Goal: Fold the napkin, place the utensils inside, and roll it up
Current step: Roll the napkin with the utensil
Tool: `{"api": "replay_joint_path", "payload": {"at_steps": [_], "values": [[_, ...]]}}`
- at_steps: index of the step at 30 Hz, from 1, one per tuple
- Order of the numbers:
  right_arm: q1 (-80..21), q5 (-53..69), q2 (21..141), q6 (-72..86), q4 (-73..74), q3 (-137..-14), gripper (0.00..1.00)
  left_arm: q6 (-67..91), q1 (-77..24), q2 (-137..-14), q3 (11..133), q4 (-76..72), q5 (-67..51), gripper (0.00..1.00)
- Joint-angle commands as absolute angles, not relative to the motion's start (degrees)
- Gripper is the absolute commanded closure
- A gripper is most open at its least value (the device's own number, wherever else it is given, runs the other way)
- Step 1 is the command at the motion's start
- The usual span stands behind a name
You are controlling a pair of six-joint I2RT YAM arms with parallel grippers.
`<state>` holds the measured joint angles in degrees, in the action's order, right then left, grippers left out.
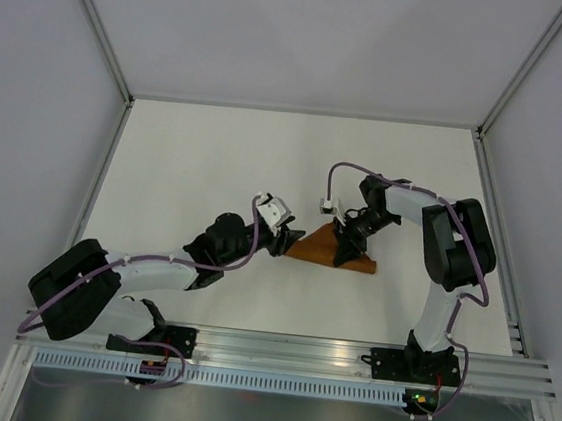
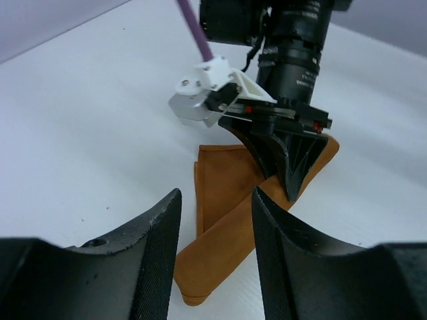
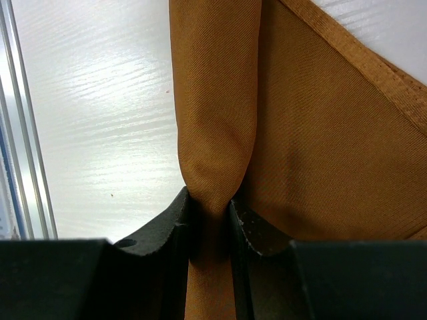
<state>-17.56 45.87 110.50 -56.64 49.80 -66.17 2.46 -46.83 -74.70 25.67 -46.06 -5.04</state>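
The rust-orange napkin (image 1: 319,251) lies mid-table as a small folded wedge with one side rolled into a tube (image 2: 215,245). My right gripper (image 1: 346,246) comes down on it from above and is shut on the rolled part (image 3: 213,100), fabric pinched between its fingers (image 3: 175,220); the flat layer (image 3: 327,147) spreads to the back. In the left wrist view the right gripper (image 2: 291,190) stands on the cloth. My left gripper (image 1: 284,239) sits just left of the napkin, open (image 2: 215,195), the tube's end lying past its tips, untouched. The utensils are hidden.
An aluminium rail (image 1: 287,347) runs along the near edge, also seen at the left of the right wrist view as a rail (image 3: 20,133). Frame posts (image 1: 99,26) and white walls bound the table. The right wrist's white camera block (image 2: 203,93) hangs above the cloth.
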Motion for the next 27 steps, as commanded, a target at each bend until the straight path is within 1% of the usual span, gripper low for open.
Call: {"api": "replay_joint_path", "payload": {"at_steps": [1,4,7,10,14,15,16,18,23,26,27], "values": [[-17.2,40.2,115.9,-61.0,51.2,-65.7,0.82,-12.8,-51.0,-77.2,30.5,-41.1,-0.3,0.48],[-16.8,40.4,117.3,-61.2,52.3,-67.1,0.82,-21.9,-55.0,-81.5,34.9,-36.8,1.6,0.46],[-16.6,40.8,118.6,-61.0,52.7,-68.3,0.82,-28.9,-59.1,-87.2,38.3,-33.5,2.3,0.41],[-16.5,40.6,119.6,-60.6,52.6,-68.6,0.82,-33.7,-61.6,-92.6,41.0,-30.9,1.9,0.39],[-16.4,40.3,120.0,-60.4,52.8,-69.0,0.82,-38.3,-62.8,-98.2,43.1,-29.4,1.0,0.37],[-16.4,40.3,120.0,-60.3,52.7,-69.0,0.82,-38.9,-63.0,-99.7,43.4,-29.3,0.8,0.37],[-16.4,40.2,119.9,-60.3,52.7,-69.0,0.82,-40.2,-63.2,-100.6,43.4,-29.5,0.8,0.34],[-16.4,40.1,120.1,-60.3,52.7,-69.0,0.82,-41.0,-63.3,-102.0,44.3,-29.4,1.5,0.33],[-16.4,40.2,120.5,-60.1,53.0,-69.3,0.82,-42.7,-63.3,-105.8,44.9,-29.4,3.3,0.33],[-16.3,40.2,120.5,-60.2,52.9,-69.3,0.82,-42.5,-63.3,-106.7,45.2,-28.2,3.2,0.36],[-16.3,40.2,120.5,-60.0,52.9,-69.5,0.82,-42.5,-63.3,-106.8,45.6,-27.3,3.0,0.40]]}}
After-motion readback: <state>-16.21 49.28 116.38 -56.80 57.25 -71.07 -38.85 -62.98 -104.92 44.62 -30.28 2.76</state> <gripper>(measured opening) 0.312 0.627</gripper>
